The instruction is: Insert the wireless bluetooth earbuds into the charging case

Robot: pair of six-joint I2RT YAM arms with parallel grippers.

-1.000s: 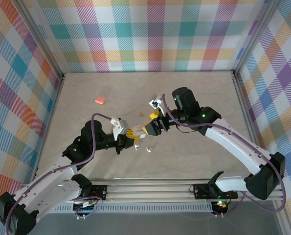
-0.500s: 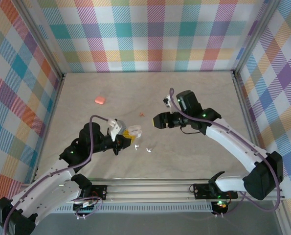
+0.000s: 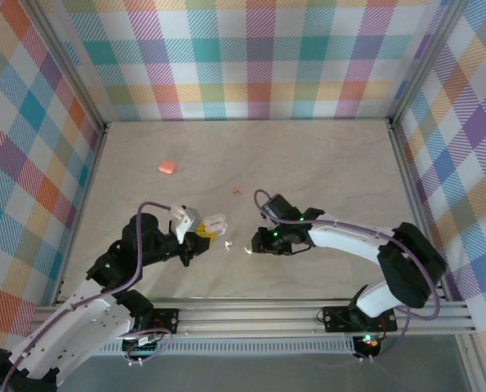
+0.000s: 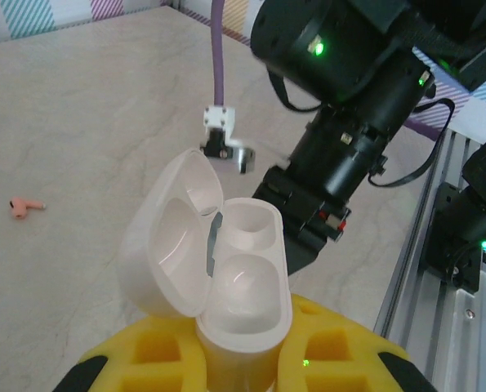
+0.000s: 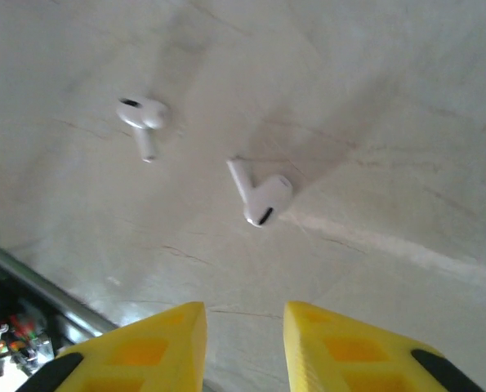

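The right gripper (image 5: 243,317) has come nearer and lower. Its jaws are a little apart and empty, above two white earbuds (image 5: 259,193) on the table (image 5: 390,122). Just left, the left gripper (image 4: 243,363) clamps the open charging case (image 4: 230,273).

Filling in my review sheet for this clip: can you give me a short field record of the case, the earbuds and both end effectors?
left end effector: shut on the white charging case, lid open, both wells empty
right end effector: open, nothing between its fingers, low over the table
white earbuds: two, loose on the table, apart from each other, just ahead of the right end effector
pink earbud: lying on the table, away from the case
pink object: on the table, far left
progress: no earbud in the case yet
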